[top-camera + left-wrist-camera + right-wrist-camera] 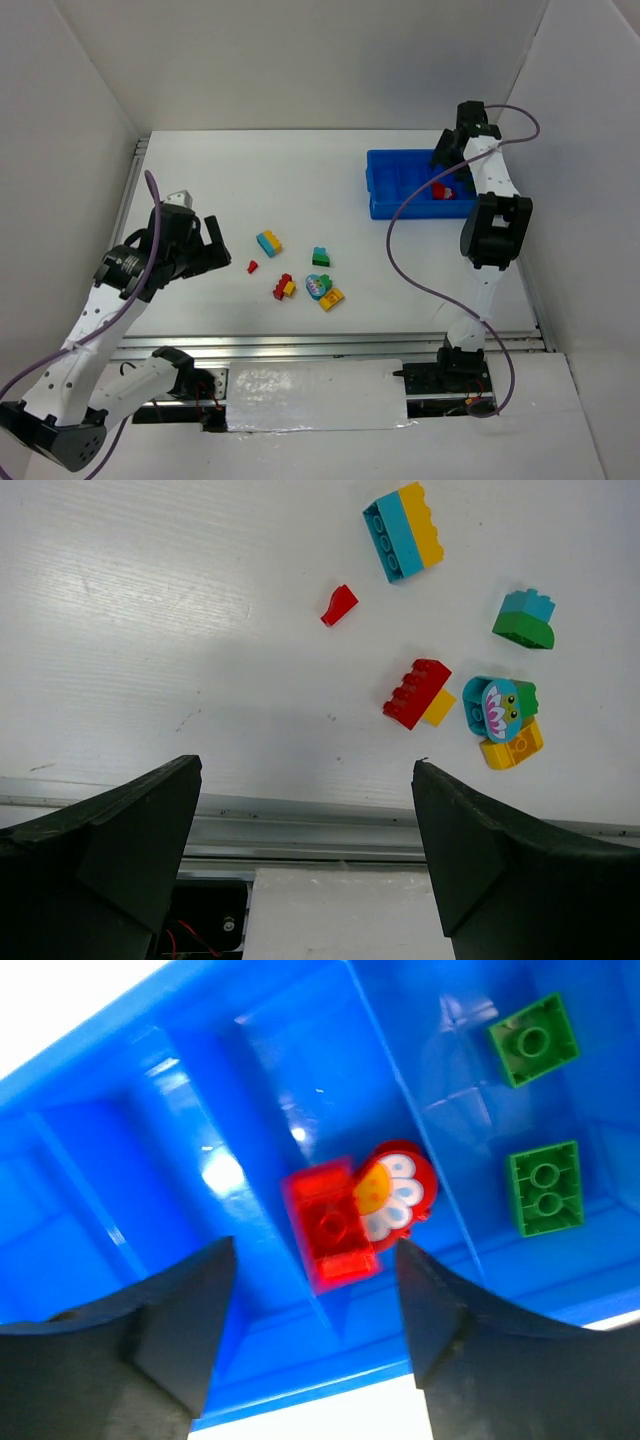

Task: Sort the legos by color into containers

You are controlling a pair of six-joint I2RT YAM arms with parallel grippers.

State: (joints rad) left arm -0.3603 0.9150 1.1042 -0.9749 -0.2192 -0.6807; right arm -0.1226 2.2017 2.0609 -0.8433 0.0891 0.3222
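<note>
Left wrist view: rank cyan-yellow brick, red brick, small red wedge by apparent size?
Largest to smallest:
1. cyan-yellow brick
2. red brick
3. small red wedge
The gaps are plain; no ties.

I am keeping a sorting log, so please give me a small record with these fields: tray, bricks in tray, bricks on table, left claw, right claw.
tray: blue tray, far right of table
in tray: red brick with flower piece, beside the compartment holding two green bricks
on table: five groups of loose bricks near the middle
left claw: open, empty, above table
right claw: open over the red brick, not gripping
</note>
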